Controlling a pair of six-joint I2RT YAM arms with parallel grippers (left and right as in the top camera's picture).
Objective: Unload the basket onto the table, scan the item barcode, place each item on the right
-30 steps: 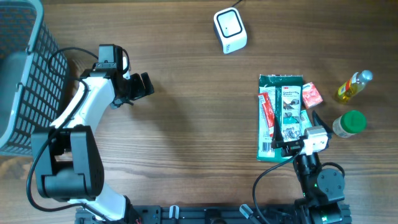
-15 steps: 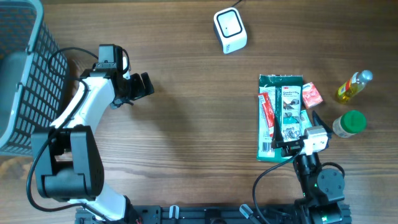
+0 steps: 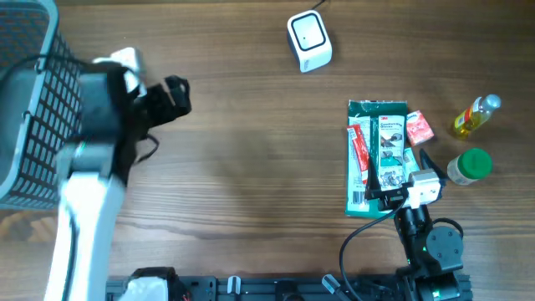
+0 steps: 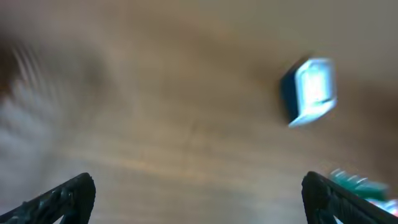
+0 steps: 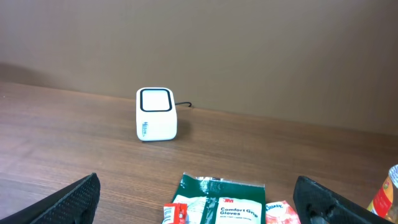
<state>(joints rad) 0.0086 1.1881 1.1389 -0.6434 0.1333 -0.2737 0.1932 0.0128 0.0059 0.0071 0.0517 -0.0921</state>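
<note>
Just ahead of the right jaws (image 5: 199, 204), which stand wide and hold nothing, lies a green glove pack (image 5: 231, 210) flat on the tabletop (image 3: 251, 184).
Its label reads "3M Comfort Grip Gloves"; a red-and-white tube pack (image 3: 359, 147) lies on it toward the jaws' left, and a small red packet (image 3: 417, 127) touches its right edge, the print there too small to read. Right of these jaws stand a yellow bottle (image 3: 476, 115) and a green-capped jar (image 3: 469, 165). Straight ahead, well beyond the pack, sits the white scanner (image 5: 156, 114), its dark-framed pale window facing the jaws. The left jaws (image 3: 179, 96) are also wide and empty, beside a grey basket (image 3: 25, 100); their own view is blurred, the scanner ahead to the right.
</note>
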